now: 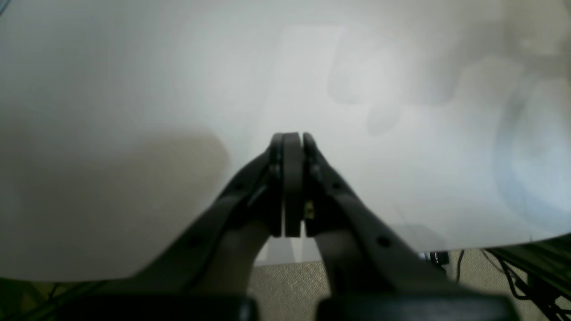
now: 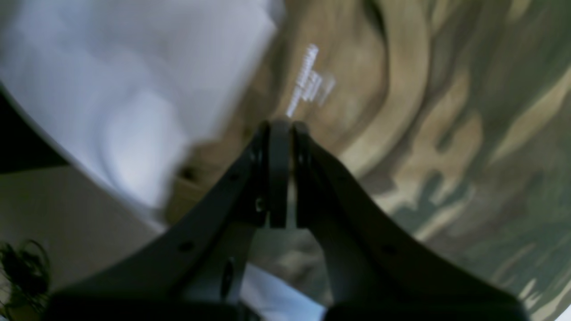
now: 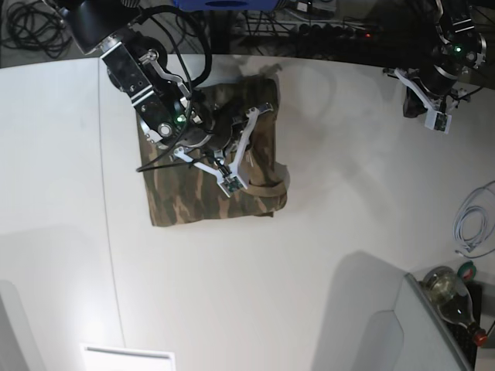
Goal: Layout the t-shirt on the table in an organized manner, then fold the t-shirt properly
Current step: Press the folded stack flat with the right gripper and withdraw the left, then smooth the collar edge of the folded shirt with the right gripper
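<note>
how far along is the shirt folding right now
Mostly done, it seems: the t-shirt lies on the table as a compact rectangle, collar showing at one edge. In hand: the right end effector hovers shut over the collar, gripping nothing visible. The left end effector is shut over bare table. Perhaps only final tidying remains.
</note>
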Controlling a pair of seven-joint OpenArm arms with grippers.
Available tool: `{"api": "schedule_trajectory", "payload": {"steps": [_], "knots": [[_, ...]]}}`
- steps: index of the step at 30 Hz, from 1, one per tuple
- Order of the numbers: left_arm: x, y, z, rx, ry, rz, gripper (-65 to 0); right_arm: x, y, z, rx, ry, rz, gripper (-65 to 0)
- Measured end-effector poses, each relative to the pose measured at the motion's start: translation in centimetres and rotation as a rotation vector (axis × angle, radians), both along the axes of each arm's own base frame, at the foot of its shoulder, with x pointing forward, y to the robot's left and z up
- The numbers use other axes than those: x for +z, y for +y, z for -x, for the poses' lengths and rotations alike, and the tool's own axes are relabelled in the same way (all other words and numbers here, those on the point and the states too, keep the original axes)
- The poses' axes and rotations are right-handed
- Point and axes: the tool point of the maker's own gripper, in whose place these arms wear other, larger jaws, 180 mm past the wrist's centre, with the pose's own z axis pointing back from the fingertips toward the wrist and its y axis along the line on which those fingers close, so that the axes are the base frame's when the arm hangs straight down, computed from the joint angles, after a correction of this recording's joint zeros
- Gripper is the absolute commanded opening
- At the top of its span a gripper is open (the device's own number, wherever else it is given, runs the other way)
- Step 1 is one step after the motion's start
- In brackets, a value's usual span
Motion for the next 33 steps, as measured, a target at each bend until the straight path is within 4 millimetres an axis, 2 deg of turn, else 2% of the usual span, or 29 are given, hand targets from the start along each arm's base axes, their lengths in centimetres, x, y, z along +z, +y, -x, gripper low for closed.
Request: {"api": "schedule_trajectory", "payload": {"steps": [2, 4, 8, 11, 15, 16, 18, 20, 22, 24, 29, 33], "knots": [[0.0, -0.1, 0.0, 0.0, 0.0, 0.003, -65.0, -0.4, -0.2, -0.5, -0.011, -0.01, 0.002, -62.3], [-0.1, -0.1, 0.0, 0.001, 0.0, 0.004, -65.0, 0.3, 0.0, -1.0, -0.014, -0.036, -0.011, -62.3], [-0.1, -0.2, 0.0, 0.003, -0.001, 0.007, -65.0, 3.8, 0.7, -1.0, 0.005, -0.102, -0.062, -62.3], [0.0, -0.1, 0.1, 0.006, -0.001, 0.006, -65.0, 5.8, 1.2, 0.5, 0.012, -0.119, -0.104, -61.4], [0.1, 0.8, 0.5, 0.011, 0.005, -0.01, -65.0, 5.4, 4.2, 3.8, 0.139, -0.156, -0.075, -59.6], [0.3, 1.3, 0.6, 0.028, 0.0, -0.016, -65.0, 5.4, 5.3, 4.2, 0.163, -0.199, -0.062, -56.4], [0.9, 2.5, 1.0, 0.045, -0.007, -0.022, -65.0, 4.9, 6.3, 4.9, 0.205, -0.276, 0.011, -44.6], [1.5, 3.4, 1.5, 0.035, -0.01, -0.023, -65.0, 4.3, 6.7, 5.7, 0.243, -0.31, 0.067, -30.0], [2.0, 4.6, 1.8, 0.07, -0.021, -0.033, -65.0, 3.9, 6.6, 5.8, 0.261, -0.332, 0.102, -20.7], [2.4, 5.8, 2.2, 0.105, -0.027, -0.046, -65.0, 3.5, 6.3, 5.0, 0.257, -0.362, 0.15, -22.7], [2.3, 6.6, 2.9, 0.127, -0.013, -0.055, -65.0, 2.8, 6.6, 5.0, 0.263, -0.349, 0.16, -35.7], [2.2, 6.5, 2.9, 0.126, -0.013, -0.051, -65.0, 1.5, 6.8, 5.6, 0.272, -0.305, 0.187, -37.7]]}}
